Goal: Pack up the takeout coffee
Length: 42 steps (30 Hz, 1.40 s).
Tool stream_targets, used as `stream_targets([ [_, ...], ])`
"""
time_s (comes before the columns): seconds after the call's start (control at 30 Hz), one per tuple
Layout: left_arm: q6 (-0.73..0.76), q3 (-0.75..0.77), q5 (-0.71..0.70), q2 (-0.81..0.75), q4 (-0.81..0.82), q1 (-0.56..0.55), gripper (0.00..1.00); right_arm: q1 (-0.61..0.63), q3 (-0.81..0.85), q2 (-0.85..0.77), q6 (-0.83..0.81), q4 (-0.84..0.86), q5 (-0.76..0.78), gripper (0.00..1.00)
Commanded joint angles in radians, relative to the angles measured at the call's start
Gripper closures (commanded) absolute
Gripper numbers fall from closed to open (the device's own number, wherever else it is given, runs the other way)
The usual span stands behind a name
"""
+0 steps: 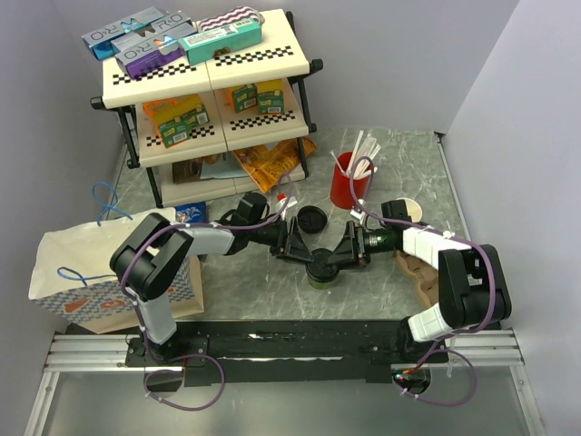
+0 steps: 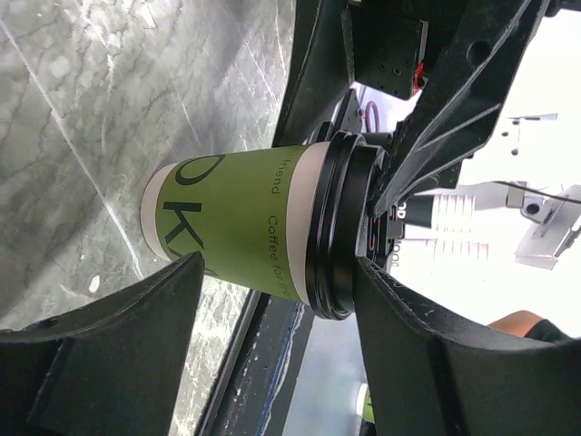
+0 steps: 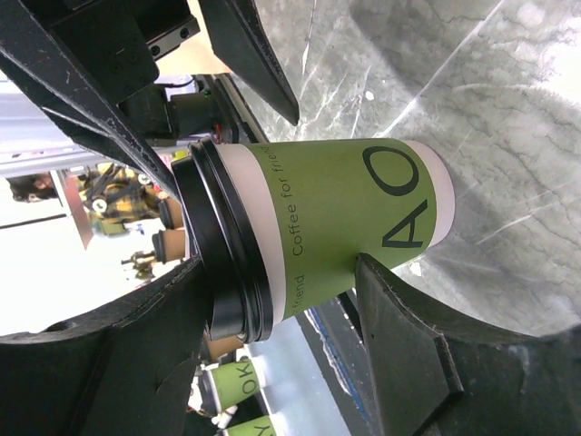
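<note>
The takeout coffee, a small green paper cup point(image 1: 322, 272) with a black lid point(image 1: 321, 264) on it, stands on the marble table between both arms. It shows in the left wrist view point(image 2: 236, 227) and the right wrist view point(image 3: 345, 218). My left gripper point(image 1: 298, 243) point(image 2: 277, 272) is open, turned on edge, with one finger against the lid point(image 2: 340, 232) and the other low beside the cup's base. My right gripper point(image 1: 347, 247) point(image 3: 281, 272) is open in the same way from the opposite side, with one finger at the lid point(image 3: 218, 245) and the other touching the cup's wall.
A loose black lid point(image 1: 311, 218) lies just behind the cup. A red cup of white sticks point(image 1: 349, 186) stands behind it on the right, with a cream-white cup mouth point(image 1: 407, 211) beside it. A paper bag point(image 1: 100, 272) lies at the left. A snack shelf point(image 1: 209, 82) stands at the back. Brown cardboard point(image 1: 419, 272) lies at the right.
</note>
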Motion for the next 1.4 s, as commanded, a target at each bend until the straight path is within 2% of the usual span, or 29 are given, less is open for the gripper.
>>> stream_targets([
  [0.0,0.050,-0.046,-0.217,0.061,-0.092,0.018,0.29,-0.005,-0.007,0.035,-0.005,0.013,0.136,0.32],
  [0.17,0.142,-0.021,-0.145,-0.025,-0.023,-0.005,0.16,-0.002,0.011,-0.006,-0.063,-0.004,0.096,0.29],
  [0.33,0.048,-0.043,-0.030,-0.077,0.210,-0.004,0.13,0.012,-0.017,-0.103,-0.068,0.024,0.083,0.24],
  [0.5,-0.015,-0.021,-0.009,-0.033,0.269,-0.004,0.13,0.026,-0.020,-0.141,-0.082,0.010,0.116,0.23],
  [0.93,0.025,0.104,-0.016,0.073,0.155,-0.013,0.14,0.041,-0.011,-0.123,-0.094,0.005,0.131,0.22],
  [1.2,0.037,0.101,-0.021,0.089,0.161,-0.019,0.16,0.043,-0.004,-0.097,-0.097,0.005,0.131,0.22],
  [1.37,0.082,0.137,-0.093,0.113,0.028,-0.025,0.16,0.046,-0.001,-0.081,-0.100,0.004,0.134,0.22],
])
